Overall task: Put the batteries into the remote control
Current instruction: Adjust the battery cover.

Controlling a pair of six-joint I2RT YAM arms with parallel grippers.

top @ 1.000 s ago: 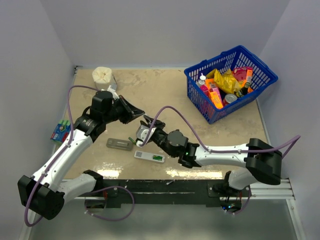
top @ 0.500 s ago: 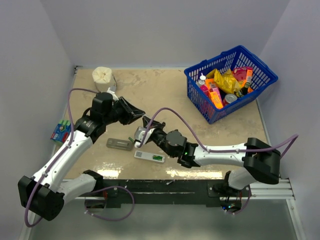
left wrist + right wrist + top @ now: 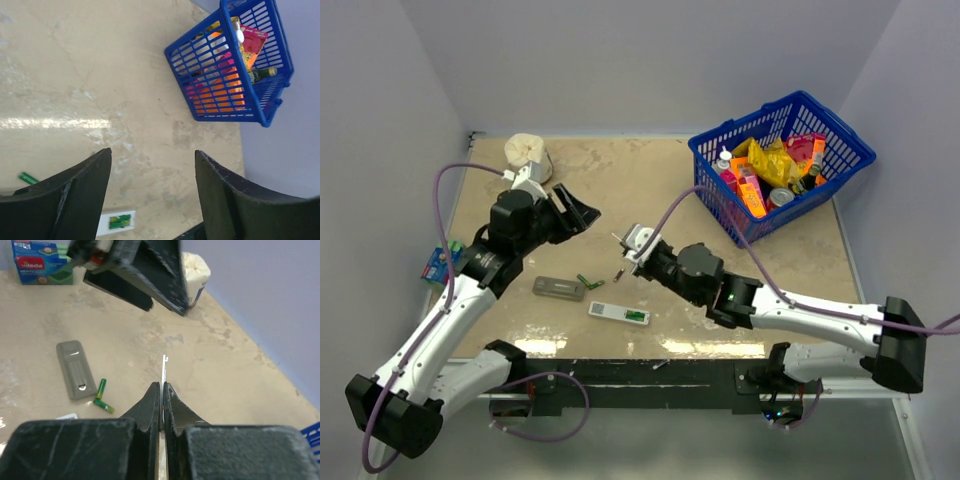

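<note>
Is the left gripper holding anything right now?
No, the left gripper stands open, with only table and the end of the white remote showing between its fingers.

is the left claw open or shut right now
Open: the black left claw shows its fingers spread wide in the wrist view, only beige tabletop and the end of the white remote between them, nothing held.

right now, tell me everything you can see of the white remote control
The remote control is a slim white plastic bar lying flat on the table near the front edge, long axis roughly left to right. Green shows at its right end, seemingly a battery in an open bay. Nothing but the table touches it.
</note>
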